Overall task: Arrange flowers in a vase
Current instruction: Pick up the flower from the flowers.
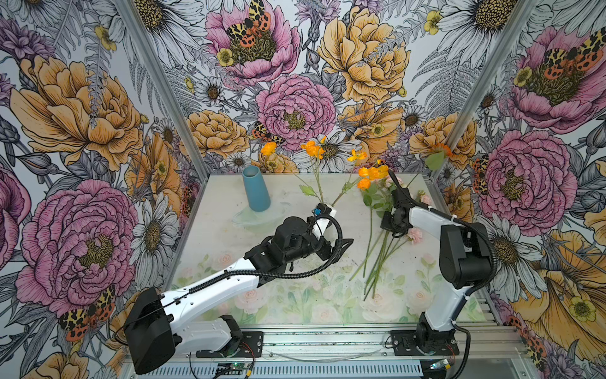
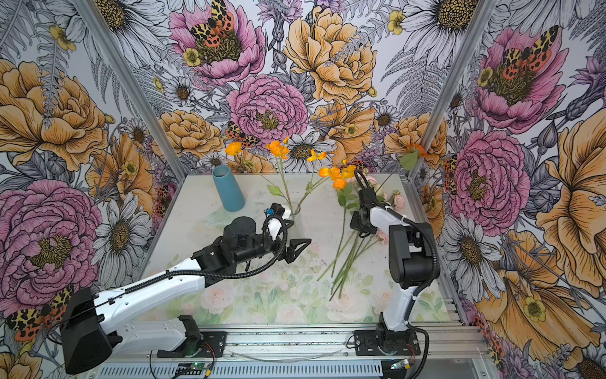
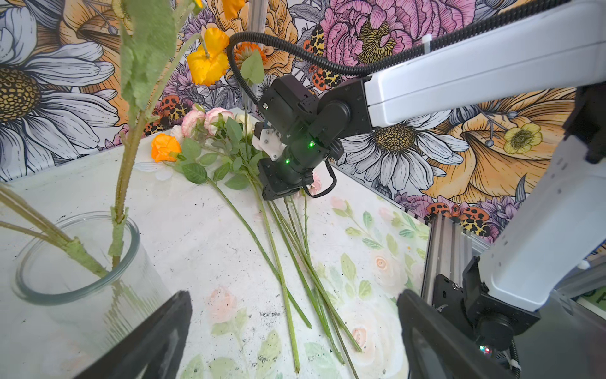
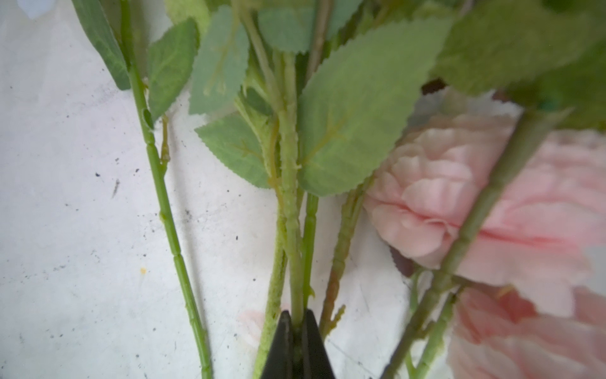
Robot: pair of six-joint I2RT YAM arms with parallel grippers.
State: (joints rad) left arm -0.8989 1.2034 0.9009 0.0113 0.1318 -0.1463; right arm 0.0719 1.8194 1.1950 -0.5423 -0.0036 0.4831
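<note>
loose flowers [image 1: 377, 259]: laid in a bunch on the right half of the table [image 1: 295, 295], stems fanned toward the front edge, pink and orange heads turned to the back wall.
glass vase [image 3: 141, 288]: set near the table's middle, just beyond the left wrist; orange-headed stems [image 1: 313, 149] are stood in it, leaning apart.
blue vase [image 1: 256, 188]: stood upright at the back left, well apart from the bunch.
in the way: neighbouring stems are pressed against the gripped one; serrated leaves [image 4: 354, 115] and a pale pink head [image 4: 433, 193] are crowded just beside it.
right gripper [image 4: 296, 316]: clamped tight on one green stem [image 4: 292, 210] within the bunch.
right arm: folded at the elbow, wrist tipped down onto the bunch.
left gripper [image 3: 294, 295]: spread wide, nothing held, hung between glass vase and bunch.
left arm: stretched forward across the table.
surface: pale, printed with faint roses, flecked with dark grit.
room: walls [image 1: 82, 108] are covered with huge outlined blooms.
</note>
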